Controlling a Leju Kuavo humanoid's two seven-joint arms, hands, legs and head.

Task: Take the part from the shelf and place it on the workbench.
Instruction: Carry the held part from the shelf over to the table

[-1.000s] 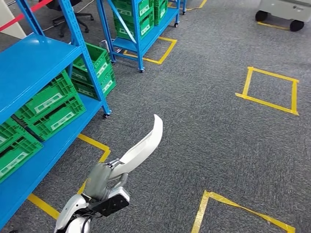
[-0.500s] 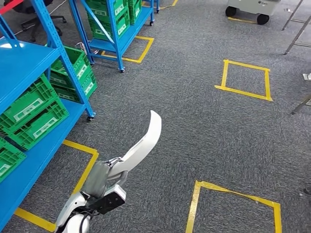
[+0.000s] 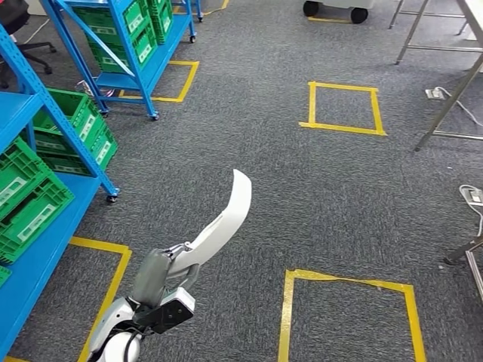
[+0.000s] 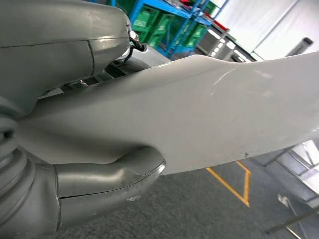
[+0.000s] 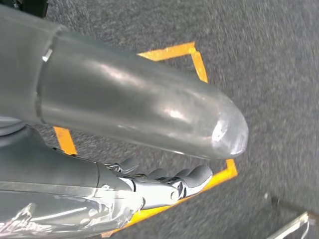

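Gripping the white curved part (image 3: 219, 224), the left hand (image 3: 152, 277) passes green crates (image 3: 34, 200), contents unseen; right hand (image 5: 124, 149) fingers unclear.

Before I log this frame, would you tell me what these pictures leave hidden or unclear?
- Held end of the white part: covered by the left hand in head and left wrist views.
- Part's far tip: cut off by the left wrist picture's edge.
- Right hand: its thumb hides most fingers, so open or shut is unclear.
- Workbench: only metal legs and part of the top at the head view's edge.
- Crate labels: too small.
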